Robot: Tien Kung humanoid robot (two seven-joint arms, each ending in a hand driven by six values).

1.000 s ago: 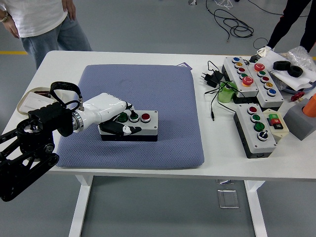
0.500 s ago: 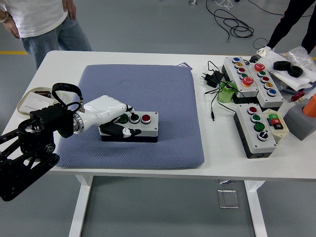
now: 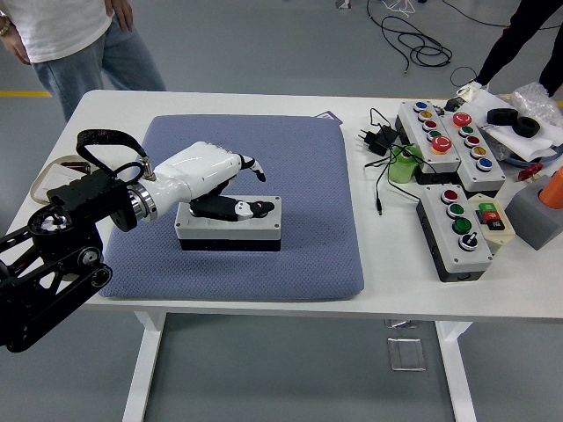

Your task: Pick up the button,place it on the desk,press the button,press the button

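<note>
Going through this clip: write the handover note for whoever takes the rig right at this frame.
Left hand: over the button box, thumb lying across its top, other fingers stretched above it; not gripping.
Right hand: out of view.
Button box: flat on the blue pad, mid-table. Other button boxes lie at the right, untouched.
Done: box set down.
Left: the presses; I cannot tell whether one is under way.
A person stands at the far left corner, hands off the table.
</note>
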